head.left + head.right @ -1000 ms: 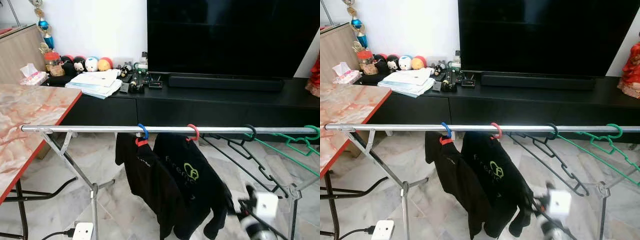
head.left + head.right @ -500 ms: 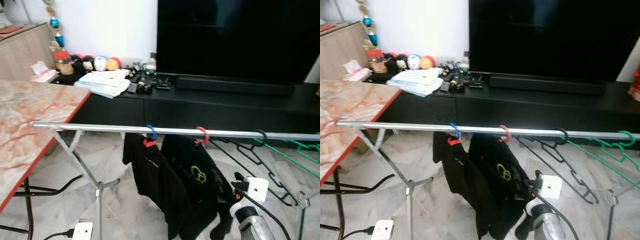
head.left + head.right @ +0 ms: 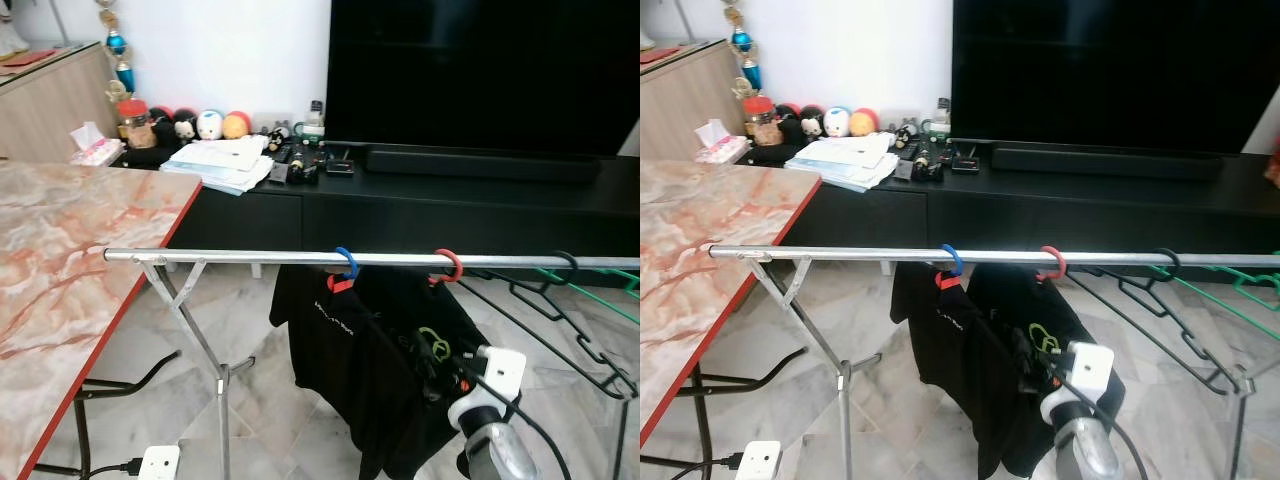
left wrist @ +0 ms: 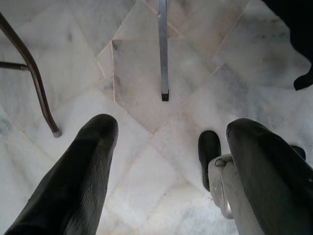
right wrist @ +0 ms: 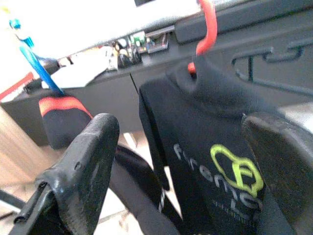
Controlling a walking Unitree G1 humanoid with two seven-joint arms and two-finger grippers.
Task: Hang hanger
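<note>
The right gripper (image 5: pixel 178 161) is raised below the metal rail (image 3: pixel 250 257) of a drying rack, its two black fingers (image 5: pixel 85 161) spread wide apart with nothing between them. Just ahead of it a black T-shirt with a green logo (image 5: pixel 220 161) is seen hanging from a red hanger (image 3: pixel 448 266) hooked over the rail. To the left of that, beside the gripper, a second black shirt (image 3: pixel 330 335) is hung on a blue hanger (image 3: pixel 346 263). Further right along the rail, beyond the gripper, a bare black hanger (image 3: pixel 570 300) and a green hanger (image 3: pixel 1240 285) are hooked on. The left gripper (image 4: pixel 166 166) is held low over the marble floor (image 4: pixel 146 73), its fingers (image 4: pixel 78 181) likewise parted and empty, with a rack leg (image 4: pixel 163 49) ahead of it. A marble-patterned counter (image 3: pixel 70 250) stands far to the left.
</note>
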